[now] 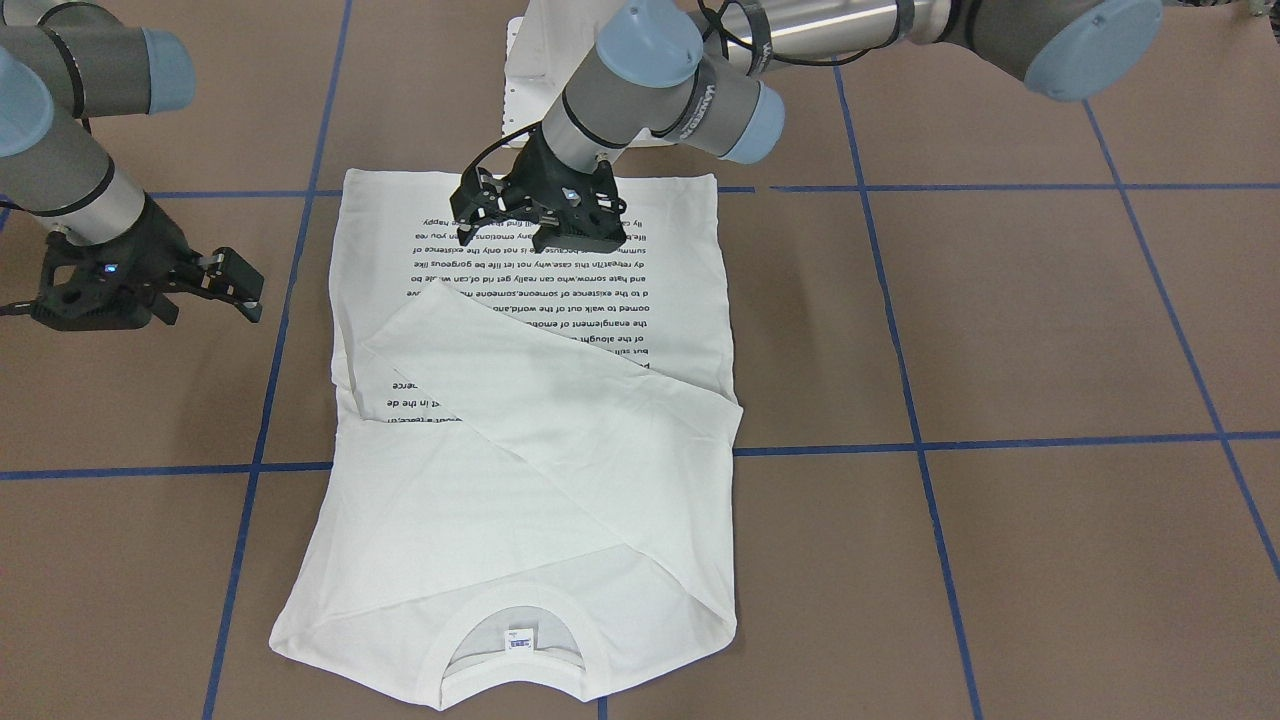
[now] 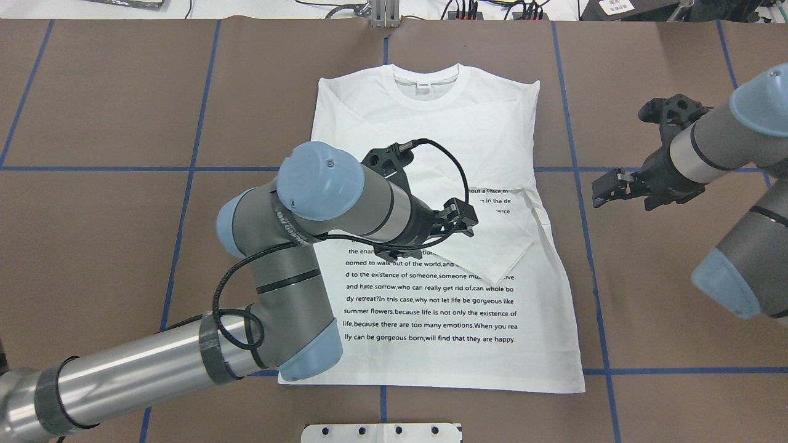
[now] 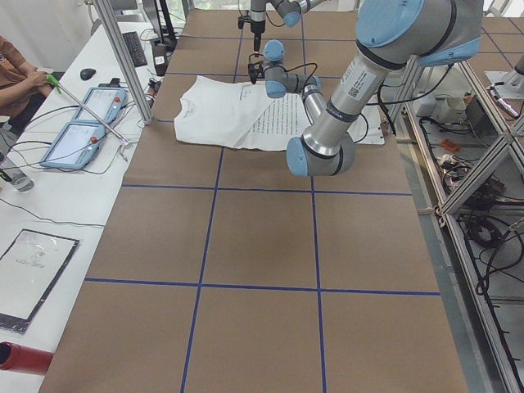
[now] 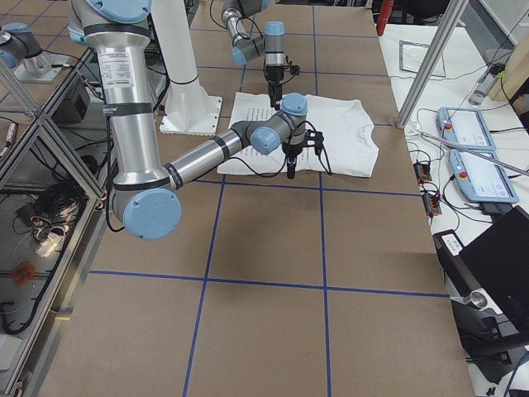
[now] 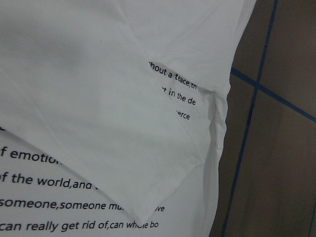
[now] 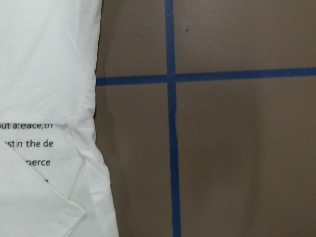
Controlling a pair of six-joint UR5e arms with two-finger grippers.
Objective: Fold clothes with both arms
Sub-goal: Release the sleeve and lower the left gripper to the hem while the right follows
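The white T-shirt [image 1: 560, 480] lies flat on the brown table, text side up, neck [image 1: 515, 640] away from the robot. A sleeve is folded diagonally across the chest [image 2: 486, 258] and covers part of the text. My left gripper [image 1: 540, 232] hovers low over the middle of the shirt, by the folded sleeve, and looks open and empty; it also shows in the overhead view [image 2: 462, 221]. My right gripper [image 1: 245, 285] is off the shirt beside its edge, over bare table [image 2: 603, 189], and looks open and empty. Both wrist views show shirt cloth [image 5: 98, 98] [image 6: 44, 74] but no fingers.
The white metal pedestal base [image 1: 530, 60] stands at the robot's side, just beyond the shirt's hem [image 2: 381, 432]. Blue tape lines [image 2: 578, 246] grid the brown table. Control tablets [image 3: 82, 123] and cables lie on the side bench beyond the table's far edge.
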